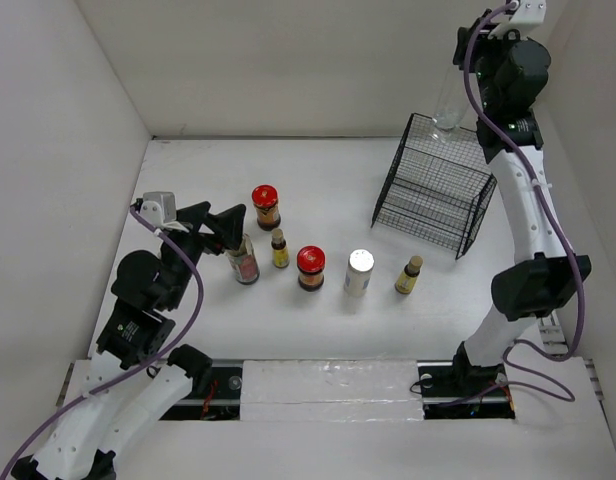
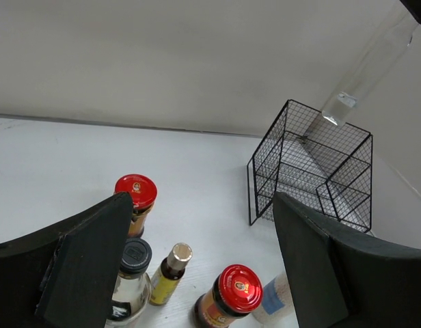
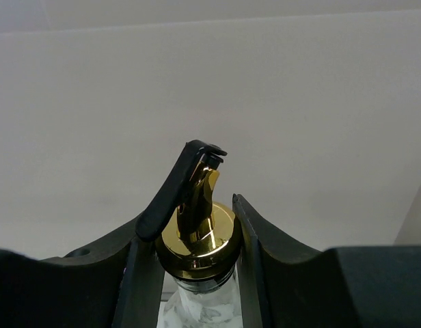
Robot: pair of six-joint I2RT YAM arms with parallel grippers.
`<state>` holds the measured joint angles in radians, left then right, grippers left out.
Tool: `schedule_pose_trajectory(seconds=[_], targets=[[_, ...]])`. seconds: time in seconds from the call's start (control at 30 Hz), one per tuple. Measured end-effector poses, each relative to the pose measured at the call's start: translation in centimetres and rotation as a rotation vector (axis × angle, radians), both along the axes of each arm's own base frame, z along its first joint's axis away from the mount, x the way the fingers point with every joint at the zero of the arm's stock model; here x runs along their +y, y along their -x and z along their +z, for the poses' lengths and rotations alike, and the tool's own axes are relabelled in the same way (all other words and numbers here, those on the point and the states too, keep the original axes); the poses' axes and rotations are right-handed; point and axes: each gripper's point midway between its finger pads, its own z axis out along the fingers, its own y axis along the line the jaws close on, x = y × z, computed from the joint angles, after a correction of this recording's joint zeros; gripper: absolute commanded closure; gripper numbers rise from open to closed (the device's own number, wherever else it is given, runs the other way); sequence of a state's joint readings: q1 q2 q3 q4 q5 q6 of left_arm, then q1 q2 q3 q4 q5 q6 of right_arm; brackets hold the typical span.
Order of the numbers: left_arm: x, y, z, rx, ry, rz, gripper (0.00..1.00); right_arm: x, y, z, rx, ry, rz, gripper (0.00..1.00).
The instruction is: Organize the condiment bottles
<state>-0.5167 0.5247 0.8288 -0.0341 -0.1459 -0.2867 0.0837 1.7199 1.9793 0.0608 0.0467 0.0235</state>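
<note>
One tall clear gold-spouted glass bottle [image 3: 197, 246] hung over the black wire basket [image 1: 433, 195], clamped at its neck by the right gripper [image 3: 190, 219] (probably slippery, fragile); the left gripper [image 2: 201, 205] stood open.

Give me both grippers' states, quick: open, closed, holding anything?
Left gripper: open, holding nothing.
Right gripper: closed on the tall clear gold-spouted bottle.

White arm links [image 1: 533, 215], black joints [image 1: 538, 285], purple cables [image 1: 198, 290], black wedge-shaped fingers [image 2: 87, 266]

White walls [image 1: 288, 60] enclose a white table [image 1: 318, 180], evenly lit.
</note>
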Motion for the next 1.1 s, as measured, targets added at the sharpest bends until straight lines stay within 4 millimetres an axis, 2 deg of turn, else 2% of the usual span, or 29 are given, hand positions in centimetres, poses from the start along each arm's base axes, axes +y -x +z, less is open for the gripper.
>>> schedule_pose_trajectory(seconds=[0.17, 0.23, 0.3, 0.43, 0.87, 1.03, 1.1], targets=[[-0.2, -0.2, -0.3, 0.009, -0.006, -0.006, 0.21, -0.5, -1.8, -2.2, 0.039, 0.020, 0.059, 0.99], [-0.3, -0.3, -0.4, 0.013, -0.008, -0.007, 0.21, -0.5, -2.8, -3.5, 0.062, 0.019, 0.090, 0.99], [-0.3, -0.3, -0.4, 0.014, -0.008, -0.007, 0.21, -0.4, -4.1, -5.6, 0.104, 0.006, 0.132, 0.99], [-0.3, -0.3, -0.4, 0.014, -0.009, -0.007, 0.21, -0.4, -5.1, -7.3, 0.138, -0.008, 0.171, 0.99], [-0.4, -0.5, -0.6, 0.021, -0.014, -0.007, 0.21, 1.5, -6.4, -9.8, 0.164, -0.030, 0.319, 0.99], [-0.4, -0.5, -0.6, 0.021, -0.014, -0.007, 0.21, 1.8, -6.8, -12.7, 0.206, -0.039, 0.333, 0.99], [-0.4, -0.5, -0.6, 0.021, -0.014, -0.007, 0.21, 1.8, -7.0, -14.4, 0.234, -0.045, 0.336, 0.99]])
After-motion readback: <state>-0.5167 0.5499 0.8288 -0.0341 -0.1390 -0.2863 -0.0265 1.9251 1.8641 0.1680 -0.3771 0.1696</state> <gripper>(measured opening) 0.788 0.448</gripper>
